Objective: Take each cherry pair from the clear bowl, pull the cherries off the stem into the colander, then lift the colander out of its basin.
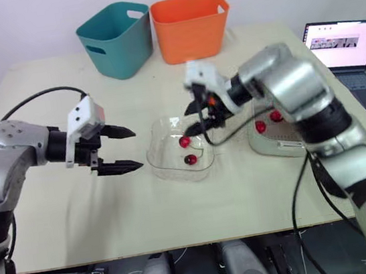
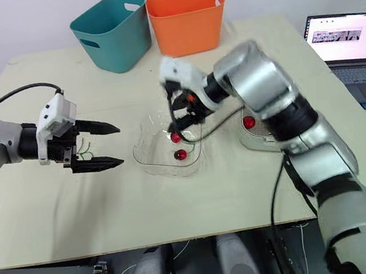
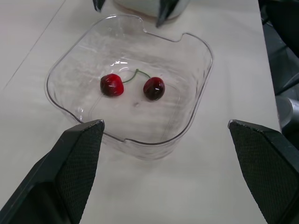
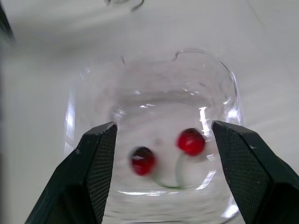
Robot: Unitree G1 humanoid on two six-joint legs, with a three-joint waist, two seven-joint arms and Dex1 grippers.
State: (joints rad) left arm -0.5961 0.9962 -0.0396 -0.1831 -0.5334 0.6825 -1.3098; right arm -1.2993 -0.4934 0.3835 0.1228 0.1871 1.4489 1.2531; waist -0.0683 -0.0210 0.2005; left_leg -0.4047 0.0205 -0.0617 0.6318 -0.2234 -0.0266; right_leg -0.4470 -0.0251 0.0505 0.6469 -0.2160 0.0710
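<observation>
Right gripper (image 4: pixel 163 127) over the clear bowl (image 3: pixel 202 86), fingers apart.
One cherry pair (image 3: pixel 153 88) lies in the bowl on the table (image 1: pixel 59 224); the left gripper (image 1: pixel 138 148) hangs beside it, fingers spread too.

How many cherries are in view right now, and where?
4. In the clear bowl, one cherry and its stem partner. In the colander, a third cherry and a fourth cherry. The right arm covers part of it; more may be hidden.
</observation>
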